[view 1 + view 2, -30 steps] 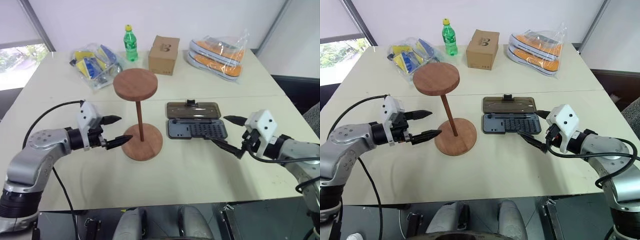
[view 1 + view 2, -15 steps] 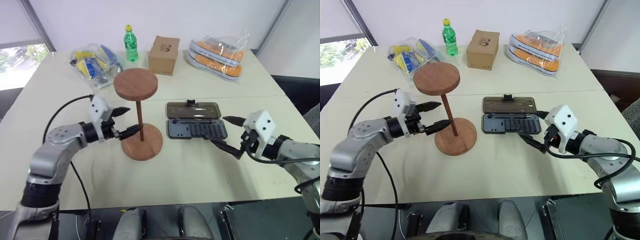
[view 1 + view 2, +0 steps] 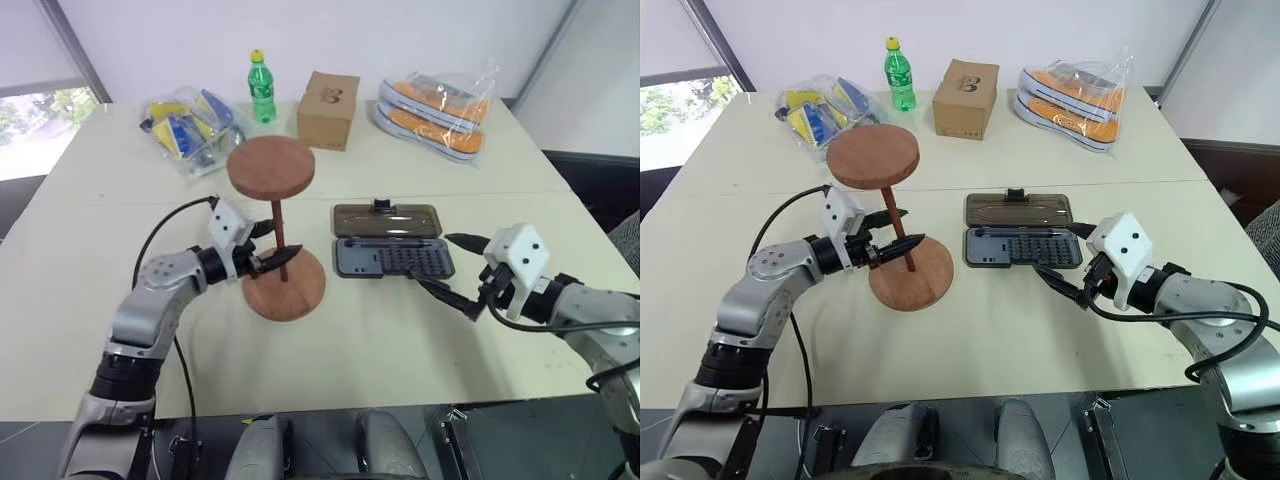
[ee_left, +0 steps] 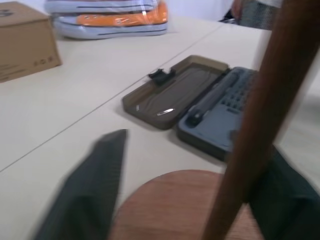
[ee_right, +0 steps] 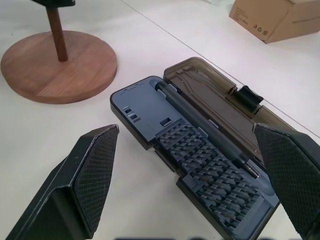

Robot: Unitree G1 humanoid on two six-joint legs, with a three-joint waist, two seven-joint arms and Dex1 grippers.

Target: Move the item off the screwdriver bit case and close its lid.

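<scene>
Since the earlier frames, the left gripper [image 3: 268, 249] has travelled right across the table [image 3: 400, 330] to the wooden stand [image 3: 277, 228], and its black fingers have narrowed around the thin rod; whether they already press on the rod cannot be told; the right gripper [image 3: 458, 270] has kept its place, jaws wide apart, hovering just beside the near right corner of the screwdriver bit case [image 3: 391, 258].

By the look of it, the first part of the task is done or nearly so; the stand rests upright on the table just left of the case, its round base apart from the grey tray; the left arm seems to be taking hold of it, perhaps to shift it farther away. Closing is all still to do; the smoky-brown lid [image 3: 386, 218] lies flat open behind the tray, its black latch tab pointing away from the robot, and the rows of bits and the slim screwdriver are exposed.

Counted: one wooden stand with two discs; one bit case with one lid; two grippers; at the far side of the table, one green bottle [image 3: 261, 88], one cardboard box [image 3: 328, 110], one clear bag of blue and yellow items [image 3: 190, 127], and one clear bag holding orange-and-white shoes [image 3: 436, 112], seemingly a pair.
</scene>
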